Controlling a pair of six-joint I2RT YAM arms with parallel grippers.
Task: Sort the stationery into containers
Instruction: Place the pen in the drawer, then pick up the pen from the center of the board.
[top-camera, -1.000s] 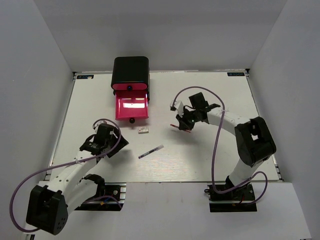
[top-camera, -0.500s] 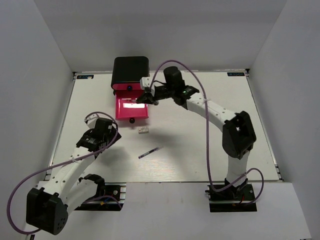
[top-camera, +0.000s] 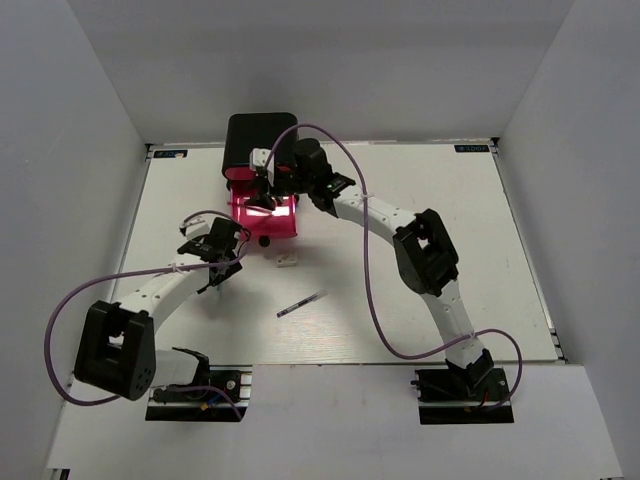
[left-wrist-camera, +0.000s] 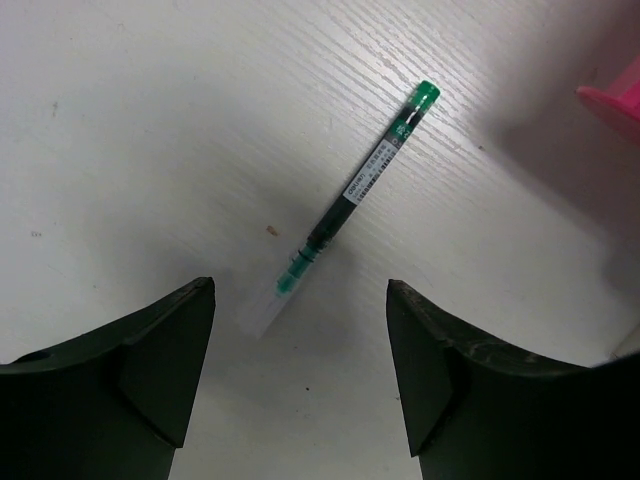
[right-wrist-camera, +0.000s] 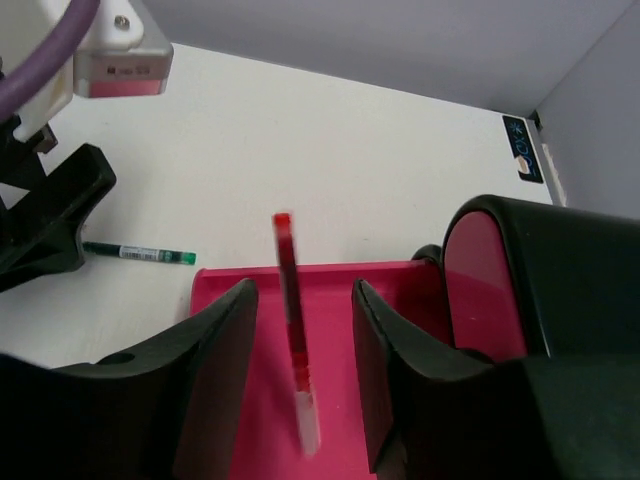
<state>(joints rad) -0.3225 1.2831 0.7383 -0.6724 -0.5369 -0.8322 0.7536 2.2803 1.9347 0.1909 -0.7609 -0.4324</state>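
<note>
My right gripper (top-camera: 262, 192) (right-wrist-camera: 302, 292) hangs open over the pulled-out pink drawer (top-camera: 285, 228) (right-wrist-camera: 400, 340) of the black box (top-camera: 262, 138). A red pen (right-wrist-camera: 292, 330) stands blurred between its jaws, touching neither finger, above the drawer floor. My left gripper (top-camera: 218, 268) (left-wrist-camera: 300, 290) is open just over the table, left of the drawer. A green pen (left-wrist-camera: 360, 190) (right-wrist-camera: 140, 254) lies right ahead of it, its clear end near the fingertips. A thin dark-and-white pen (top-camera: 301, 303) and a small white eraser (top-camera: 287, 261) lie on the table in front of the drawer.
The drawer's pink corner (left-wrist-camera: 612, 100) shows at the right of the left wrist view. A shut pink drawer front (right-wrist-camera: 485, 290) sits in the box (right-wrist-camera: 570, 280) beside my right fingers. White walls ring the table (top-camera: 465, 289).
The right arm swung from mid-table to above the open drawer and its jaws opened, freeing the red pen. The left gripper moved slightly left and forward.
</note>
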